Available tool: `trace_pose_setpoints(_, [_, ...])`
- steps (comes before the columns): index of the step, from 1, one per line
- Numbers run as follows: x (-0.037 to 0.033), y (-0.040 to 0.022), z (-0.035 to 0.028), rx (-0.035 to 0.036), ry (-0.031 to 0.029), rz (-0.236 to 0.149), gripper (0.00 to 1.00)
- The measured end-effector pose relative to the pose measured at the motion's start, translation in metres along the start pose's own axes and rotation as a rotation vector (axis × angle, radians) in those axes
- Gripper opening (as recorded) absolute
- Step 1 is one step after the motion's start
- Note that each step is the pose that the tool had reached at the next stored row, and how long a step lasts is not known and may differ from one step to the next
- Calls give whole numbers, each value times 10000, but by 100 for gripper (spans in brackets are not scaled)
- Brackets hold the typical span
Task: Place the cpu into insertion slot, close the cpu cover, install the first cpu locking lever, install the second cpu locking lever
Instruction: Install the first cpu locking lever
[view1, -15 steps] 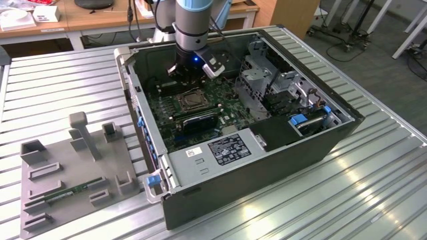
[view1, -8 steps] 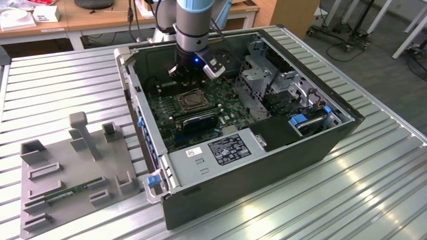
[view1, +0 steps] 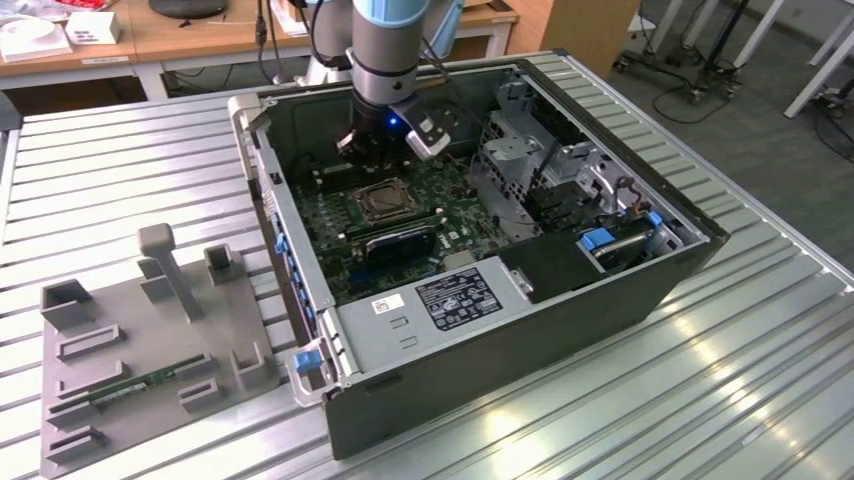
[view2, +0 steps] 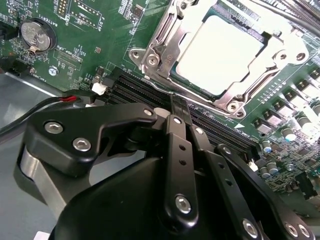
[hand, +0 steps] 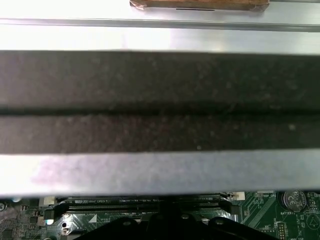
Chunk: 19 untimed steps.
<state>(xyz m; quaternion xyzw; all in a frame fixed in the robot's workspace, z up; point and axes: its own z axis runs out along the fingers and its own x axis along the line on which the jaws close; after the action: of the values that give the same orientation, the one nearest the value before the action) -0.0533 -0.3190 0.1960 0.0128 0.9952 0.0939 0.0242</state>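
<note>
Your hand (view2: 179, 107) hung low inside the open computer case (view1: 441, 390), which stood on the ribbed metal counter (view1: 694, 400). Its two fingers were pressed together with nothing between them. Their tips hovered over the long black memory slots (view2: 145, 92) of the green board (view2: 100, 30), just beside the socket (view1: 382, 204) and clear of it.

The chip (view2: 220, 52) lay flat in the socket, its pale metal top showing through the square opening of the cover (view2: 172, 45). The cover was down around the chip, touching its edges. Thin metal levers ran along the sides of the cover; you could not tell from the second wrist view whether they were hooked.

A coin battery (view2: 34, 35) sat on the board well apart from the socket. A grey tray (view1: 147, 340) of holders rested on the counter at the exterior view's left, near the case.
</note>
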Motion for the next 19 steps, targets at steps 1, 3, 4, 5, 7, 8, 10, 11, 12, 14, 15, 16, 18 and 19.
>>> trace_pose_setpoints(1, [0, 0, 2, 0, 0, 0, 11])
trace_pose_setpoints(3, [0, -1, 7, 0, -1, 0, 11])
trace_pose_setpoints(4, [0, -1, 9, 0, -1, 0, 11])
trace_pose_setpoints(5, [0, -2, 10, -1, -1, 0, 11])
trace_pose_setpoints(7, [1, -2, 11, 0, -1, 1, 11])
trace_pose_setpoints(8, [0, -3, 12, 0, -1, 1, 11])
trace_pose_setpoints(10, [0, -3, 13, 1, -1, 0, 11])
trace_pose_setpoints(11, [0, -3, 14, 2, -2, 0, 11])
trace_pose_setpoints(12, [0, -3, 14, 4, -2, -1, 11])
trace_pose_setpoints(14, [-1, -3, 14, 12, -3, -2, 11])
trace_pose_setpoints(15, [-1, -4, 14, 17, -3, -3, 11])
trace_pose_setpoints(16, [-1, -4, 14, 19, -3, -2, 11])
trace_pose_setpoints(18, [0, -4, 14, 24, -1, -2, 11])
trace_pose_setpoints(19, [0, -4, 15, 24, -1, -2, 11])
